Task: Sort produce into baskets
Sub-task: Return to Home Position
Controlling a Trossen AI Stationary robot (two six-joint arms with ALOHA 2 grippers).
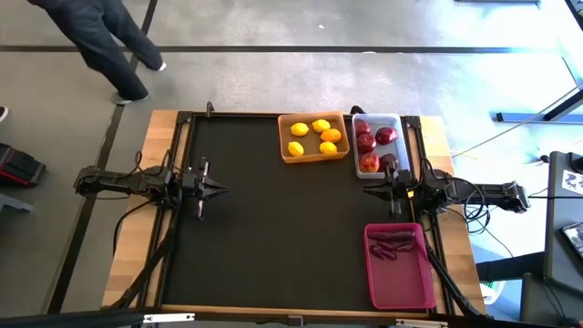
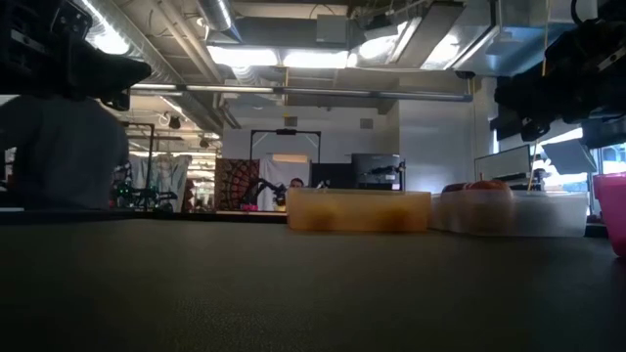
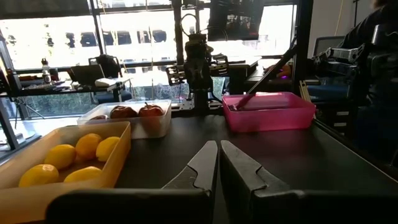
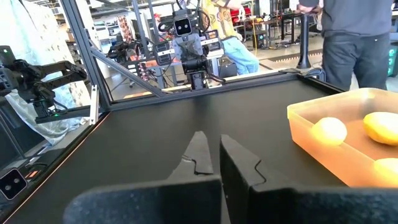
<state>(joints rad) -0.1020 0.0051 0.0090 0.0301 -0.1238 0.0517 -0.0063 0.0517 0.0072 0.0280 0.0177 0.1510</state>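
The orange basket at the table's far side holds several yellow lemons and an orange-tinted citrus. The white basket beside it holds red apples. The magenta basket at the near right holds dark purple pieces. My left gripper is shut and empty at the table's left side. My right gripper is shut and empty at the right side, between the white and magenta baskets.
The black mat between the two arms is bare. A person walks on the floor beyond the table's far left corner. A person also stands beyond the table in the right wrist view.
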